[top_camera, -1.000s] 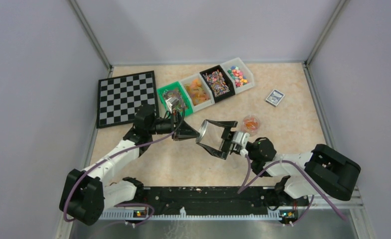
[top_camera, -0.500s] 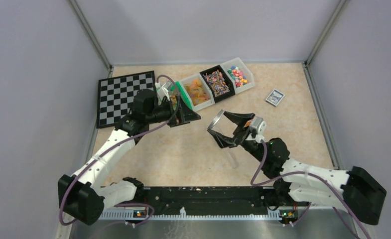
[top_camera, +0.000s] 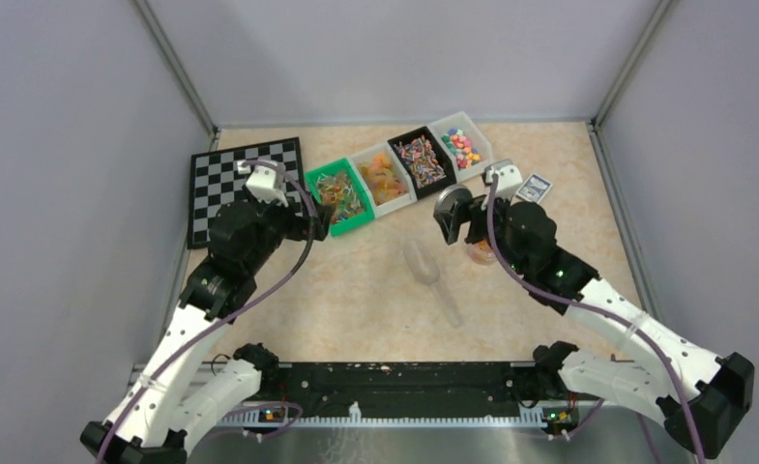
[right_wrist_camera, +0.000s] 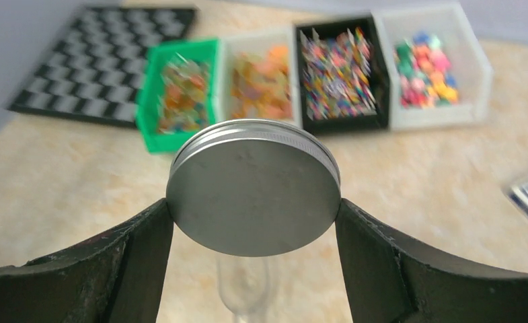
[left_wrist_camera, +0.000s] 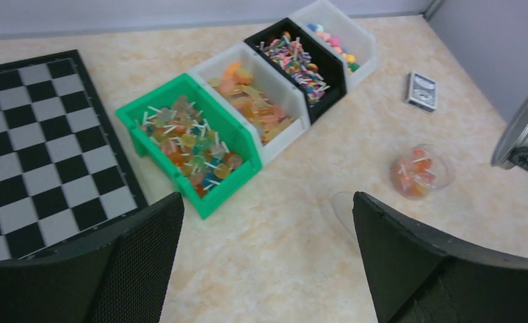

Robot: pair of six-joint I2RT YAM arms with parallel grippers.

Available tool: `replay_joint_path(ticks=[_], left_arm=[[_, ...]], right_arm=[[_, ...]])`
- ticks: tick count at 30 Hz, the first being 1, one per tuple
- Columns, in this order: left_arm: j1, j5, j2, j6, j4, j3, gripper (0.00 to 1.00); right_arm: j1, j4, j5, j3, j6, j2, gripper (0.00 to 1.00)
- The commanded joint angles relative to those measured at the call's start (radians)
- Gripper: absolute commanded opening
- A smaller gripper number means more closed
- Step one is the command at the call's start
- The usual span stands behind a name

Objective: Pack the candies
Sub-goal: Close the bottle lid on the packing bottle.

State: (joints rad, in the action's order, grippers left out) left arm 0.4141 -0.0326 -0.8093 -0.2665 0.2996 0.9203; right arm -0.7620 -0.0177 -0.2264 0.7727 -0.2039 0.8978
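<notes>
A beige worktop point(top_camera: 356, 319) sits between grey walls. A chessboard point(top_camera: 235, 184) lies at its far left corner. Beside it, along the far edge, a row of four bins point(left_wrist_camera: 224, 199) holds loose candies point(left_wrist_camera: 187, 145) of many colours. A small clear jar point(left_wrist_camera: 448, 169) of orange-red ones stands uncovered right of centre. A clear scoop point(top_camera: 423, 266) lies mid-worktop. The left gripper point(left_wrist_camera: 268, 198) hovers near the bins, jaws spread and empty. The right gripper point(right_wrist_camera: 254, 215), near the jar, has its jaws pinching a round metal lid point(right_wrist_camera: 253, 182).
</notes>
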Motion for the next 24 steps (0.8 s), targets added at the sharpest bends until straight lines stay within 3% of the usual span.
replay_joint_path(ticks=[1,6,14,18,24], left_arm=[[0.002,0.106,0.032,0.128,-0.066,-0.114,0.99],[0.003,0.007,0.018,0.128,-0.077,-0.121,0.99],[0.011,-0.022,0.035,0.133,-0.068,-0.122,0.99],[0.014,-0.020,0.047,0.136,-0.070,-0.122,0.99],[0.015,-0.015,0.050,0.142,-0.074,-0.126,0.99]], right_arm=[[0.134,0.408,0.029,0.133,-0.056,0.067,0.69],[0.339,0.527,0.217,0.205,-0.058,0.178,0.70],[0.453,0.698,0.383,0.326,0.006,0.465,0.69],[0.453,0.821,0.340,0.429,0.032,0.555,0.69],[0.453,0.883,0.260,0.493,0.041,0.566,0.70]])
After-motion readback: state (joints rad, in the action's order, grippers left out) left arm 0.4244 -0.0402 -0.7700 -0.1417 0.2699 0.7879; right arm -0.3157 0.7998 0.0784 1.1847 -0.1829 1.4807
